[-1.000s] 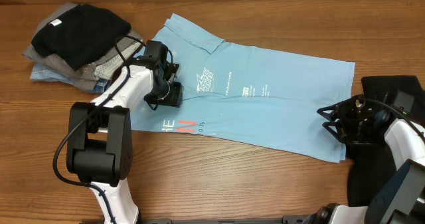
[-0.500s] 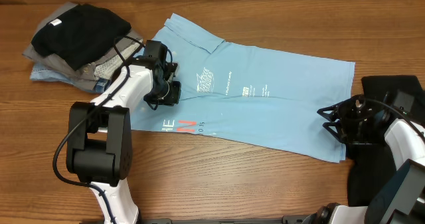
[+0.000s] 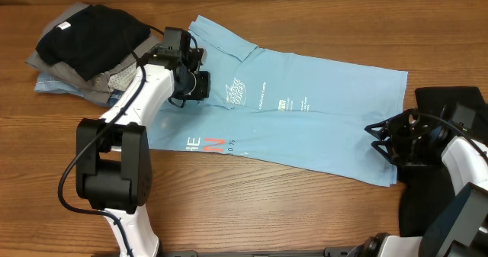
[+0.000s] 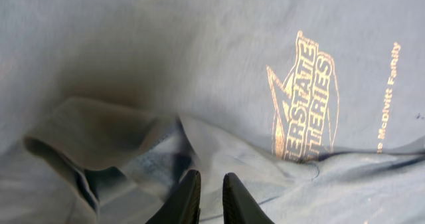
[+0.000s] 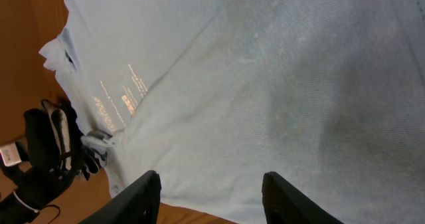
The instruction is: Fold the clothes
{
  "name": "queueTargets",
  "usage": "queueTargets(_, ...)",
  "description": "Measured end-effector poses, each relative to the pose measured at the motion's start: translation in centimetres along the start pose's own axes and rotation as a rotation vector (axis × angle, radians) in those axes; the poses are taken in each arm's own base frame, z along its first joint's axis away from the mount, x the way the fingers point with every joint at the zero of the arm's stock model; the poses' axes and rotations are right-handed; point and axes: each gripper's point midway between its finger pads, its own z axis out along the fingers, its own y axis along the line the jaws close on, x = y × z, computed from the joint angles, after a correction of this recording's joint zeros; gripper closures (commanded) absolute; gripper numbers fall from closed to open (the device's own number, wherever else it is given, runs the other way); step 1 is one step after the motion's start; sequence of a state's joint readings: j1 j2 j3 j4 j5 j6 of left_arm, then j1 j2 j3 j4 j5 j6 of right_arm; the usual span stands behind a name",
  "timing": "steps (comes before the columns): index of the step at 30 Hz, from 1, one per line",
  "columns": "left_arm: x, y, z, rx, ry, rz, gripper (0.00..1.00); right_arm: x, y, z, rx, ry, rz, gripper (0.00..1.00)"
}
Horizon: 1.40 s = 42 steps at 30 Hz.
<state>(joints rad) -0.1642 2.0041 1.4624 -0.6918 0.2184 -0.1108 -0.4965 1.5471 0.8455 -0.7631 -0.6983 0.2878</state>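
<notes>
Your left gripper (image 4: 210, 177) is nearly shut and empty above the light sky-blue fabric T-shirt (image 3: 305, 127), which lies spread on the wooden surface (image 3: 252, 211) — likely the first fold. Your right gripper (image 5: 211, 177) hangs apart over the hem. Next, fold the shirt across evenly.

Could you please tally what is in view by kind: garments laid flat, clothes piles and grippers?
Garments laid flat: 1, the sky-blue T-shirt
Clothes piles: 1, the pile of clothes
Grippers: 2, the left gripper and the right gripper
Total: 4
</notes>
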Motion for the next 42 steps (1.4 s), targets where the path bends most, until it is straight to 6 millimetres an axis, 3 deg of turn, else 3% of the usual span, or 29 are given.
queueTargets(8, -1.8, -1.9, 0.0, 0.077, -0.070, 0.008, 0.78, 0.0, -0.1, 0.0, 0.003, -0.001, 0.000, 0.47)
queueTargets(12, 0.5, -1.5, 0.1, 0.061, 0.022, -0.026, 0.51, 0.1, -0.1, 0.0, 0.007, 0.004, 0.005, 0.47)
queueTargets(14, 2.4, -0.4, 0.0, -0.005, 0.097, -0.054, 0.48, 0.2, -0.2, 0.0, 0.010, 0.007, 0.007, 0.46)
queueTargets(17, 4.8, 1.8, -0.5, -0.133, 0.188, -0.068, 0.48, 0.2, -0.2, 0.0, 0.010, 0.007, 0.008, 0.46)
queueTargets(19, 5.3, 3.1, -0.9, -0.207, 0.207, -0.066, 0.47, 0.2, -0.2, 0.0, 0.010, 0.007, 0.008, 0.46)
queueTargets(25, 3.5, 5.4, -0.8, -0.312, 0.120, -0.051, 0.48, 0.2, -0.2, 0.0, 0.011, 0.007, 0.000, 0.46)
queueTargets(33, 2.6, 6.4, -0.6, -0.362, 0.074, -0.039, 0.51, 0.2, -0.2, 0.0, 0.010, 0.008, -0.006, 0.46)
queueTargets(36, 2.4, 6.5, -0.6, -0.366, 0.069, -0.023, 0.58, 0.2, -0.2, 0.0, 0.010, 0.008, -0.006, 0.46)
queueTargets(42, 2.4, 6.6, -0.5, -0.368, 0.075, 0.001, 0.57, 0.2, -0.2, 0.0, 0.011, 0.008, -0.006, 0.46)
